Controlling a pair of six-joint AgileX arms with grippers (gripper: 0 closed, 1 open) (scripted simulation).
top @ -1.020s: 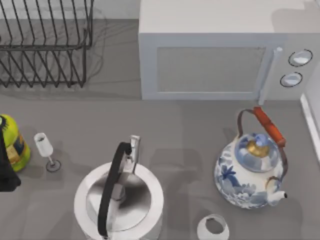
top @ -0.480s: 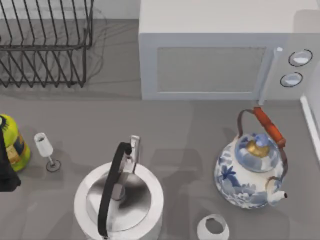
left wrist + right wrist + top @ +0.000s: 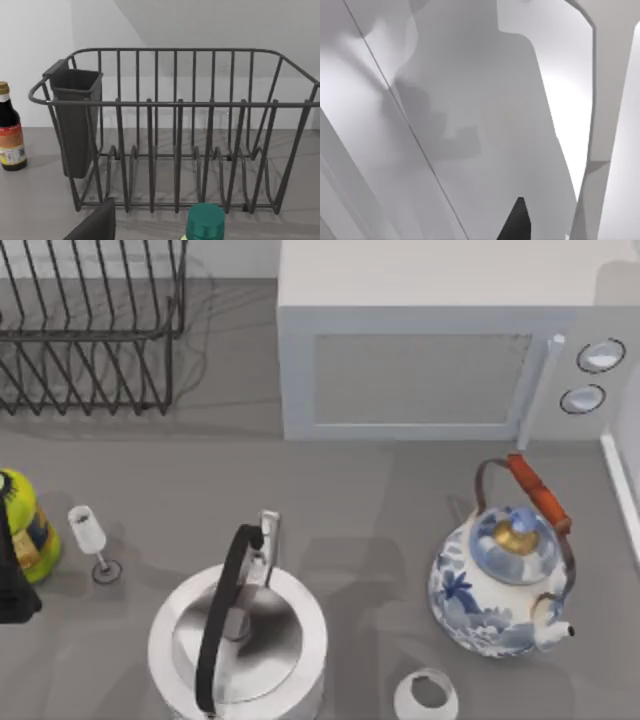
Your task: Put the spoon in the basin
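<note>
Grey table (image 3: 400,500) crowded around the steel kettle (image 3: 238,645): wine glass (image 3: 92,540) and yellow-green bottle (image 3: 25,525) to its left, blue-white teapot (image 3: 500,585) to its right, small white cup (image 3: 427,695) between, microwave (image 3: 440,350) behind. Wire dish rack (image 3: 175,130) with dark cutlery holder (image 3: 75,120), nothing visible inside. Spoon, basin: cannot tell where. End effector state: cannot tell.

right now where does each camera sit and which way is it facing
Top view: above the table, looking down on the microwave, blue-and-white teapot, steel kettle, wine glass and dish rack; a dark part of the left arm at the left edge.
Left wrist view: low, facing the dish rack, with a green cap close by.
Right wrist view: faces pale surfaces; a dark tip.
Shared: the dish rack, in the top and left wrist views.
</note>
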